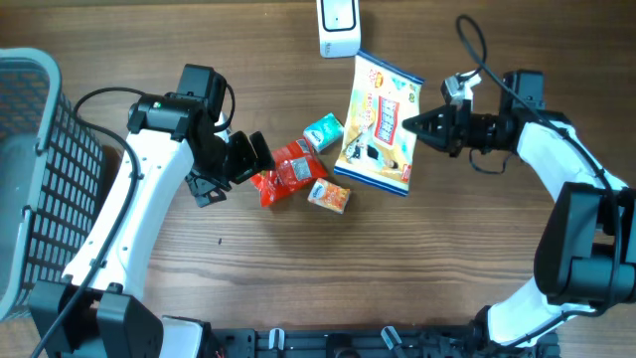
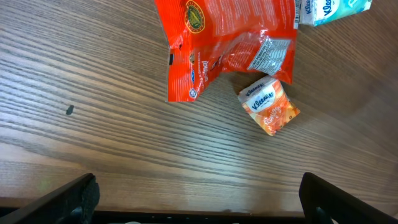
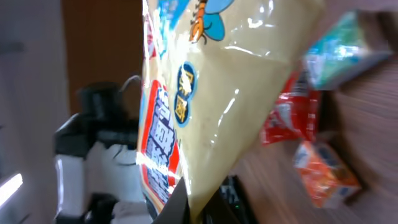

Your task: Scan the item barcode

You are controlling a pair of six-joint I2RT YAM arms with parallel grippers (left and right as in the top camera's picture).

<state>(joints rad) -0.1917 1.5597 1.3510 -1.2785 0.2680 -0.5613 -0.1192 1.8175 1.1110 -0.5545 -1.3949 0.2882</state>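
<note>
Here, right end effector (image 1: 409,125) pinches bag (image 1: 376,129) edge.

snack bag (image 1: 379,124): cream-yellow, blue edge, cartoon print
crisp packet (image 1: 288,171): red
tissue pack (image 1: 323,131): teal, white
small pack (image 1: 329,196): orange
table (image 1: 447,259): brown wood grain

Scanner (image 1: 338,27) at far edge; snack bag (image 1: 378,124) before it; pouch (image 1: 288,171) left of bag; basket (image 1: 72,179) far left.
</note>
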